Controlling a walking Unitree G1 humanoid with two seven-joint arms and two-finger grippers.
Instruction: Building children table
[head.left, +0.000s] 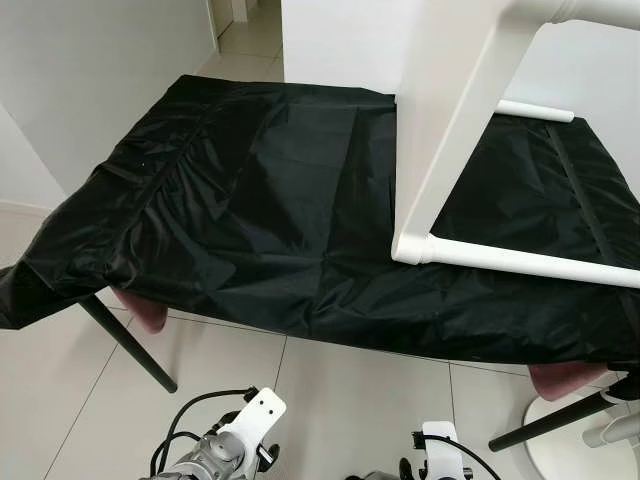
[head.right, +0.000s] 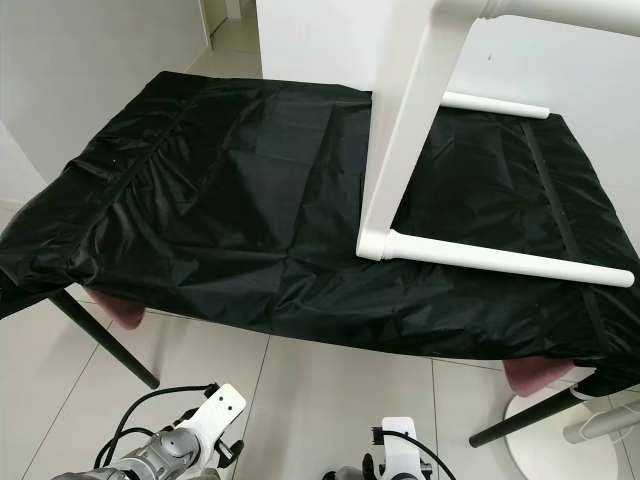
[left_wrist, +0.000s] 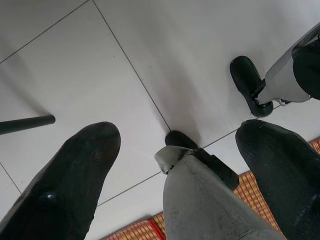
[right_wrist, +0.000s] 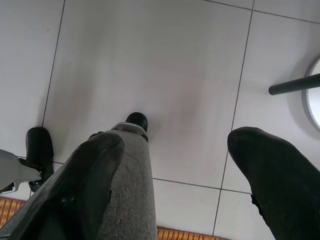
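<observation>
Left gripper (left_wrist: 175, 165) hangs low beside the robot's leg, fingers (left_wrist: 65, 185) spread wide, empty, aimed at the floor (left_wrist: 165, 55). Right gripper (right_wrist: 170, 180) likewise: fingers (right_wrist: 280, 175) spread, nothing between them, pointing down at tile. Both arms idle; the wrists show at the lower edge of the head views.

Frame (head.left: 455, 150), white, the children's table in pieces, sits well ahead of and above both grippers, on a surface draped with a black sheet (head.left: 260, 200). A flat white panel stands tilted up from the sheet; a rail (head.left: 530, 262) runs off from its lower corner, ahead of the right gripper. A second rail (head.left: 535, 111) lies farther back.

Risks, as judged:
- Sheet is slick and loose, creased and overhanging the near edge. A push on the frame could slide it or drag the sheet.
- Panel stands steep; a nudge high up could tip it.
- Thin black leg (head.left: 128, 343) below the surface sits close to the left gripper's path upward; a snag is possible.

Hidden or unclear:
- Upper part of the frame runs out of view; what holds it up cannot be told.
- Sheet hides what lies beneath; pink corners (head.left: 140, 310) peek out under it.
- No screws or tools can be made out.
</observation>
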